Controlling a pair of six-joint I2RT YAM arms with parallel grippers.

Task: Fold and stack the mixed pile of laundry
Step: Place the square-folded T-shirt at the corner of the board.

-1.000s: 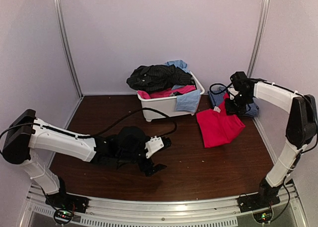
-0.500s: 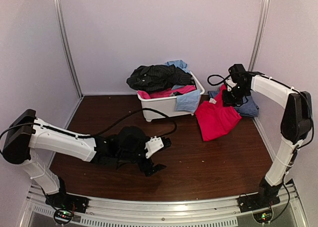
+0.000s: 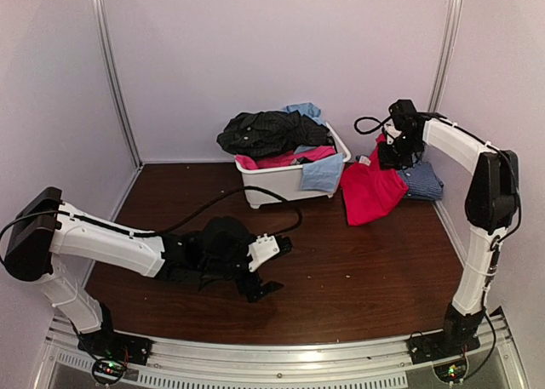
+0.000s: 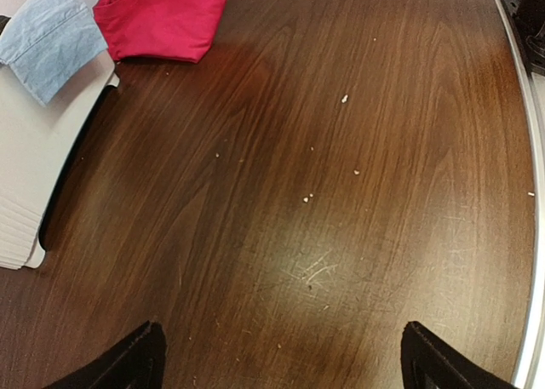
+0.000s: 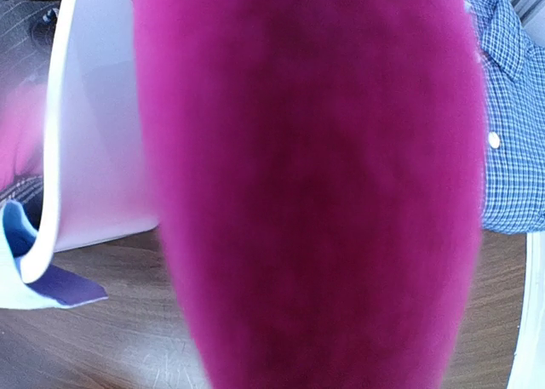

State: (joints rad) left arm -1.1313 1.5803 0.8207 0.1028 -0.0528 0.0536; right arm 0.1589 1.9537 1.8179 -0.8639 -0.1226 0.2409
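right gripper [image 3: 393,155] clenched on bright pink-red cloth garment [image 3: 371,193]; left gripper [image 4: 281,368] released. button [image 5: 493,140] on blue checked shirt [image 5: 511,176] visible from right wrist only.

Laundry pile [image 3: 268,134] fills the tub [image 3: 277,182]; right of it a garment [image 3: 370,193], perhaps overlapping the shirt [image 3: 423,183].

Both arms are white shells between black joint housings. The left arm [image 3: 102,240] has a bulky black shoulder block, and a white plate sits behind the black left end effector [image 3: 262,289]; a thin black cable [image 3: 230,197] loops off it. The right arm [image 3: 477,172] ends in a black right end effector [image 3: 389,161] with its own looped cable [image 3: 368,125]. Beside the silver rail [image 3: 281,357], the black bases [image 3: 106,365] show tiny red and green lights.
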